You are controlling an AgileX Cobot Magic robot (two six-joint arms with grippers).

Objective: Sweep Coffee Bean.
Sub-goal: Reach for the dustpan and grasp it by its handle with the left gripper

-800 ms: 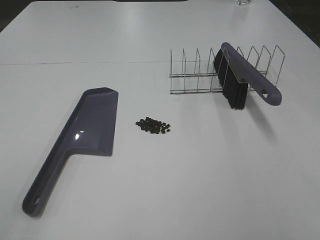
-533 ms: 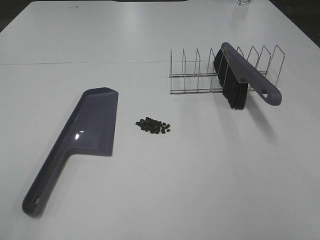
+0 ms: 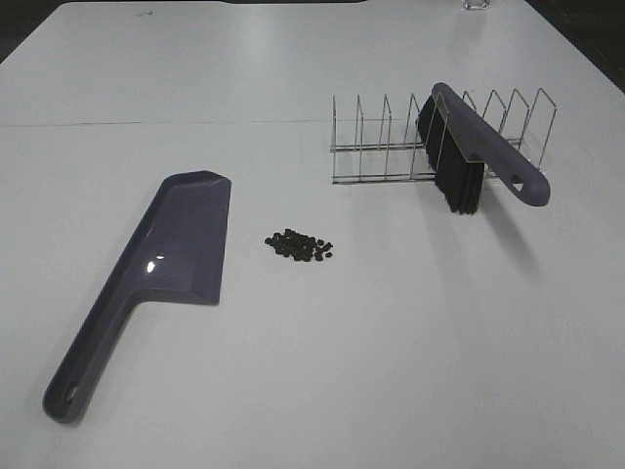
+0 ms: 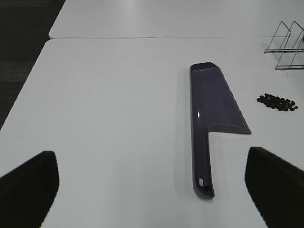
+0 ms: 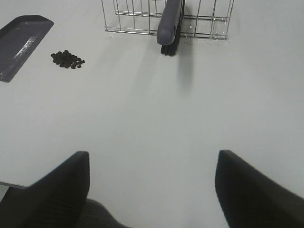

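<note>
Plainly, the count is short: one heap of coffee beans [image 3: 300, 246], roughly two dozen tiny dark ovals bunched together, one purple-grey dustpan [image 3: 166, 264], one brush [image 3: 479, 147] with black bristles, one wire rack [image 3: 391, 147], and two pincers, all over one white table [image 3: 391, 342].

Neither pincer shows in the high view. The left pincer [image 4: 149, 154] is released, its two dark fingers [image 4: 28, 185] spread wide with nothing between them but bare table. The dustpan [image 4: 213, 111] lies flat ahead of it, the handle end nearest the pincer and the broad mouth farthest. The coffee beans [image 4: 278, 101] lie ahead of this pincer too, off toward the right arm's side, just beyond the dustpan's long edge and apart from it. A corner of the wire rack [image 4: 287, 45] stands farther out on that same side.

The right pincer [image 5: 152, 156] is also released and grasps nothing, its fingers [image 5: 61, 185] apart over bare table. From it the coffee beans [image 5: 67, 59] lie well ahead and off toward the left arm's side, with the dustpan [image 5: 21, 45] beyond them. The brush [image 5: 170, 21] stands almost straight ahead, farther off, resting in the wire rack [image 5: 209, 23] with its handle slanting toward this pincer.
</note>
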